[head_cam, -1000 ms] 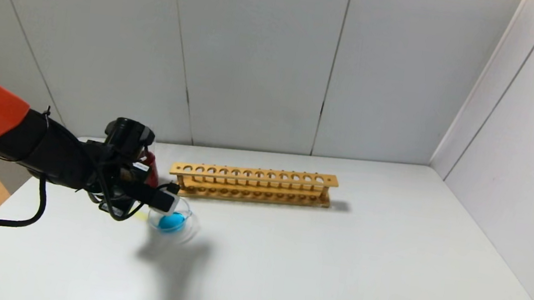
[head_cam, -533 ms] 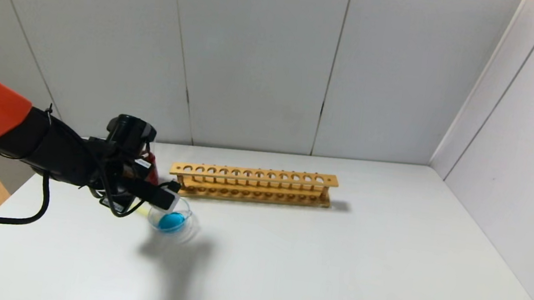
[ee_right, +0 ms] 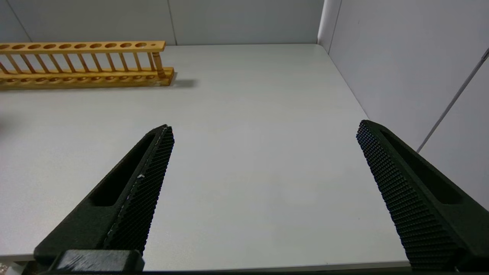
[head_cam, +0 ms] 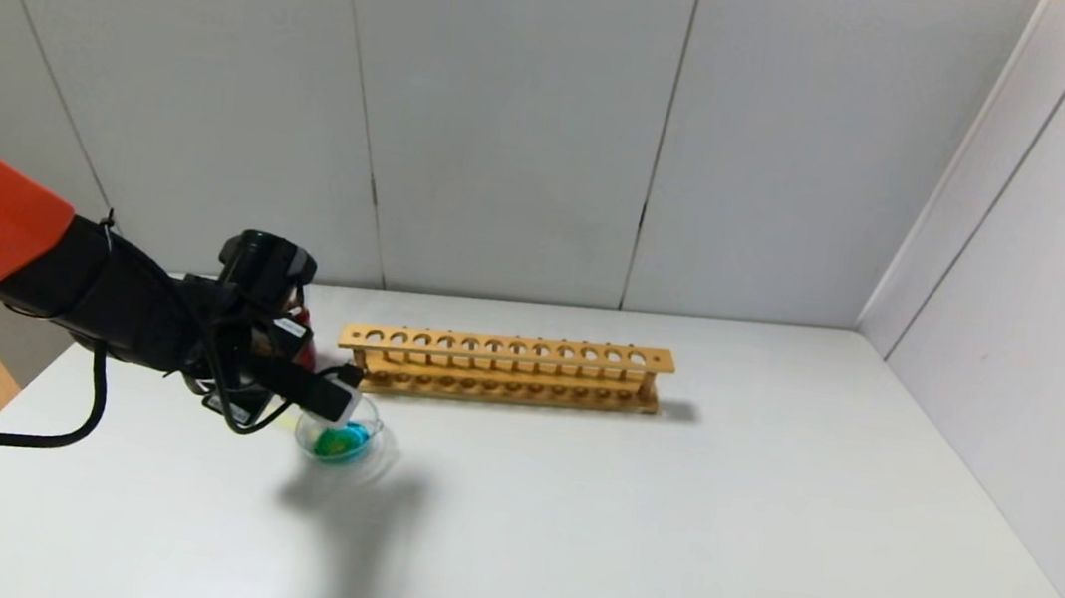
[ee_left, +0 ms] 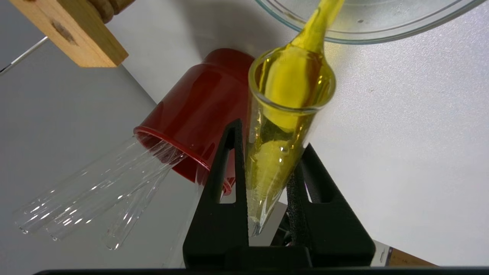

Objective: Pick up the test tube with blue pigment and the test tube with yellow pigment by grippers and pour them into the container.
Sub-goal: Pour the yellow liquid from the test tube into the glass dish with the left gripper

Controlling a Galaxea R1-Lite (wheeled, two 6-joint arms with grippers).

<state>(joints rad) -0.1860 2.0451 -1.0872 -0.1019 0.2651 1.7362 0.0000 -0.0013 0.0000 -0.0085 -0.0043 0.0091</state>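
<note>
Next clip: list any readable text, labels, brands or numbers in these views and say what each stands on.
No text can be read in any view.
Small white label on the left gripper: too small and blurred to read.
Test tube with yellow pigment, red cup, wooden rack: no markings visible.

No writing, brand, number or sign can be read anywhere. A small white tag sits on the left pincer's wrist at about nine o'clock on the worktop, but its print is too small to read.
</note>
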